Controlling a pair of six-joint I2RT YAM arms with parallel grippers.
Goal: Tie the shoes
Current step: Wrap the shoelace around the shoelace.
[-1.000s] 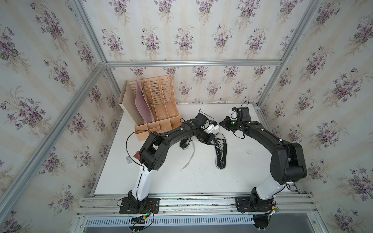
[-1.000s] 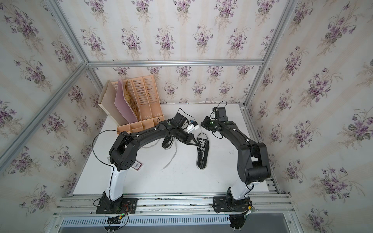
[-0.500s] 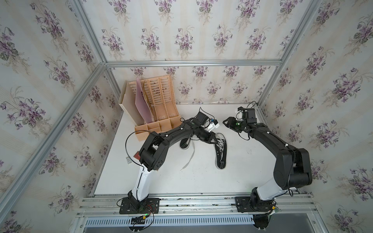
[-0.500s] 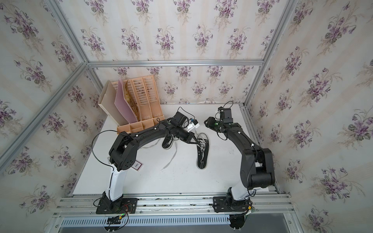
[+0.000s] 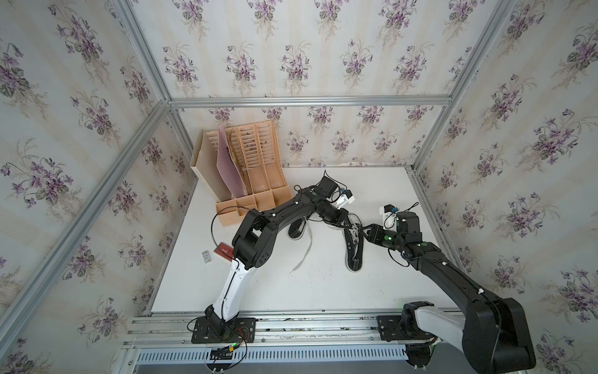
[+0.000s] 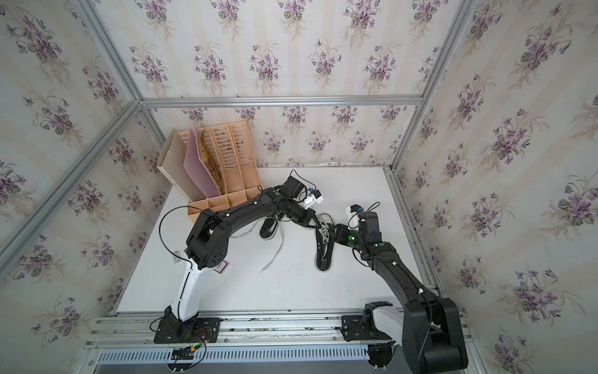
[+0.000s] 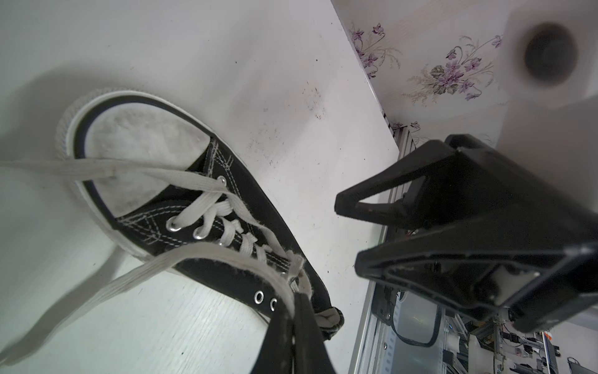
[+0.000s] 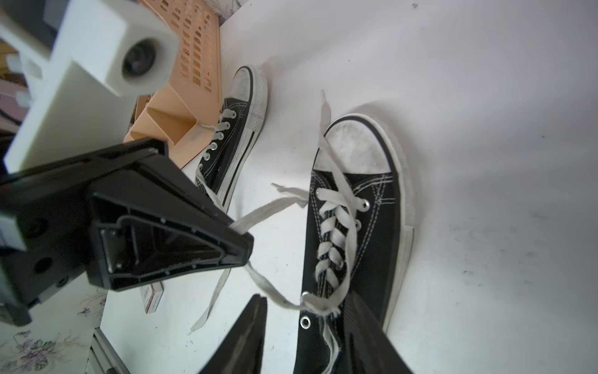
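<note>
The shoes are set on the white worktop [image 5: 323,291]. One shoe [image 5: 353,249] is laid between the two arms, and the other shoe [image 5: 297,229] is partly hidden under the left arm, near a peach file rack [image 5: 259,181]. The left end effector [image 7: 296,296] is closed on a lace [image 7: 200,255] of the first shoe, close to its top eyelets. The right end effector [image 8: 305,296] is held with its jaws apart over the same shoe, the crossed lace lying between them. A loose lace [image 5: 304,255] is trailed across the worktop from the other shoe.
</note>
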